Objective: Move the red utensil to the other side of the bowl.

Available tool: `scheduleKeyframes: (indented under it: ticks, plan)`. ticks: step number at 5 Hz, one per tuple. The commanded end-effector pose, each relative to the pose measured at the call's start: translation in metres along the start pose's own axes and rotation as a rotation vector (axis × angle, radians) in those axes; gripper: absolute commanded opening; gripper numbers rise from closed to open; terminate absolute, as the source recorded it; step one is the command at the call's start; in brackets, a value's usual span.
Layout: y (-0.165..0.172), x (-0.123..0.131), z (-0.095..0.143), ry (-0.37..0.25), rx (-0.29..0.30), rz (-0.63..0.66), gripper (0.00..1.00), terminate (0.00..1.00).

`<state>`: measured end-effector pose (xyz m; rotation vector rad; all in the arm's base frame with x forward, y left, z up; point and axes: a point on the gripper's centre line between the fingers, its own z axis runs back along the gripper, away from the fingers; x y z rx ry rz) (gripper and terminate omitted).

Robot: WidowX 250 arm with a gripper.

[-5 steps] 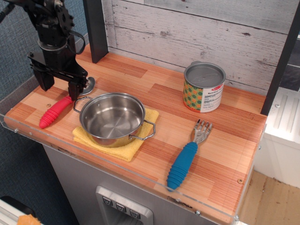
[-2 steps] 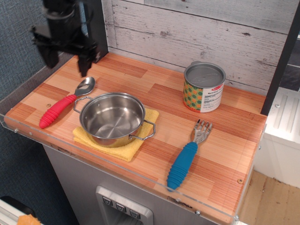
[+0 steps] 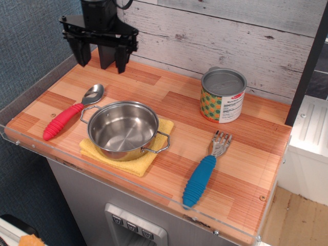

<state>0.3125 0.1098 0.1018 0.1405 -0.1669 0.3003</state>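
Observation:
The red utensil (image 3: 64,120), a spoon with a shiny metal bowl and a ribbed red handle, lies flat on the wooden counter just left of the bowl. The bowl (image 3: 123,129), a small shiny steel pot with two wire loop handles, stands on a yellow cloth (image 3: 134,165). My gripper (image 3: 101,60) hangs open and empty in the air at the back left, above and behind the spoon, touching nothing.
A tin can (image 3: 222,95) with a patterned label stands at the back right. A blue-handled fork (image 3: 204,171) lies front right of the pot. A clear raised lip (image 3: 128,180) runs along the counter's front edge. A plank wall (image 3: 215,31) stands behind.
My gripper has risen from the spoon's handle and moved back and to the right, open. The spoon lies where it was, left of the pot.

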Motion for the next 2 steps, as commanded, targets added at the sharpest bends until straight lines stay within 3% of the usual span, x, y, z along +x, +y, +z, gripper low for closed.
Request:
scheduleKeyframes:
  ticks: [1,2]
  plan:
    - [-0.040,0.019,0.026,-0.033,-0.039,-0.027,1.00,0.00]
    - [-0.056,0.023,0.029,-0.031,-0.050,-0.021,1.00,1.00]
